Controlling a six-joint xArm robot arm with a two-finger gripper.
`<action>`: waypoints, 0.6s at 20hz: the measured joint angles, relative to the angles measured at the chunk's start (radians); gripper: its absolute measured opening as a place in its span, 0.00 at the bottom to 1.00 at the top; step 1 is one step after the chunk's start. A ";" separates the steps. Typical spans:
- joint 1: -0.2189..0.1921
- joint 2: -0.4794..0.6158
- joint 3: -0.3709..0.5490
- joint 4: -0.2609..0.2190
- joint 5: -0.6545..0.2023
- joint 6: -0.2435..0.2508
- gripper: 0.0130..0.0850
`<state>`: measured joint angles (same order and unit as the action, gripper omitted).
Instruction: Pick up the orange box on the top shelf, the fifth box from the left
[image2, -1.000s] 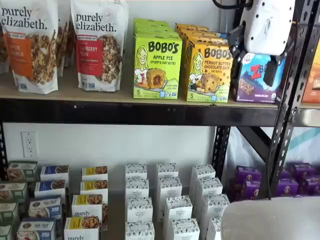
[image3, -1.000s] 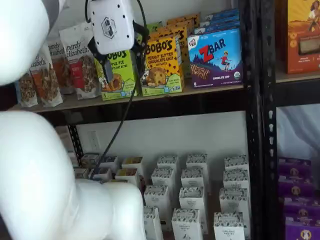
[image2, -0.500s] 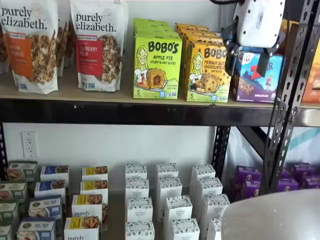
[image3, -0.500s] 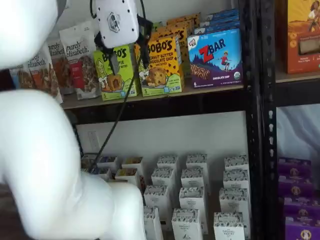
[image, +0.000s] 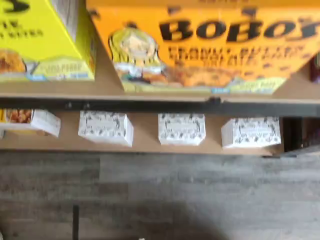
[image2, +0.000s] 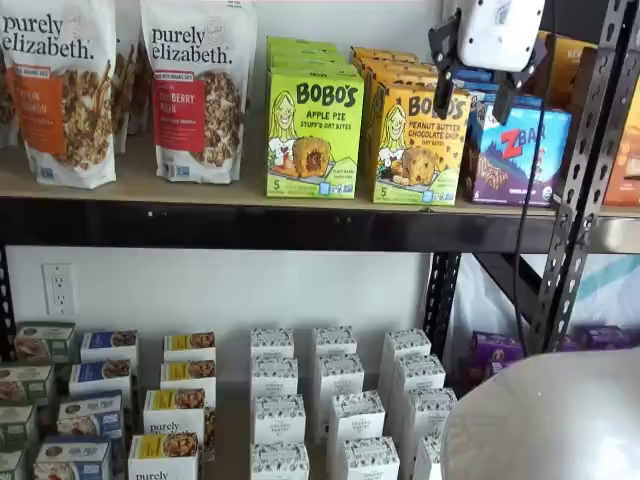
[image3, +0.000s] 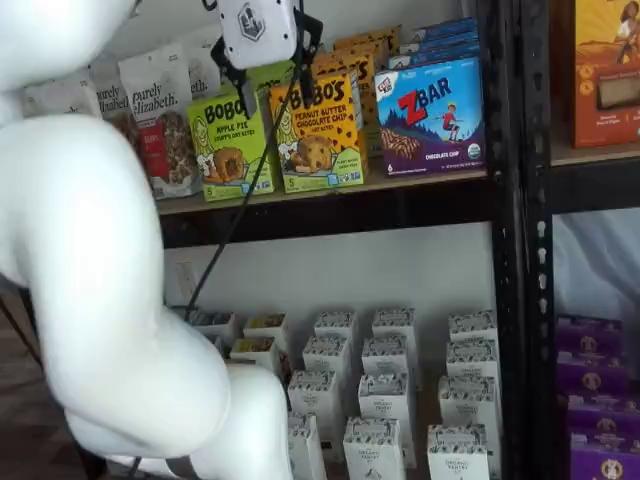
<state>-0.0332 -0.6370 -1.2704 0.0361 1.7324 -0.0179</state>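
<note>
The orange box stands upright at the front of the top shelf, between a green box and a blue box, with more orange boxes lined up behind it. The gripper hangs in front of the shelf near the orange box's upper edge, its two black fingers spread with a plain gap, holding nothing. In the wrist view the orange box is at the top of the frame above white boxes on a lower board.

White end effector, black fingers, cable.
</note>
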 joint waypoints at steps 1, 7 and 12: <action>-0.004 0.010 -0.006 0.006 -0.010 -0.003 1.00; -0.024 0.038 -0.012 0.032 -0.055 -0.021 1.00; -0.013 0.044 0.001 0.011 -0.075 -0.014 1.00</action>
<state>-0.0463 -0.5934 -1.2691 0.0471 1.6569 -0.0319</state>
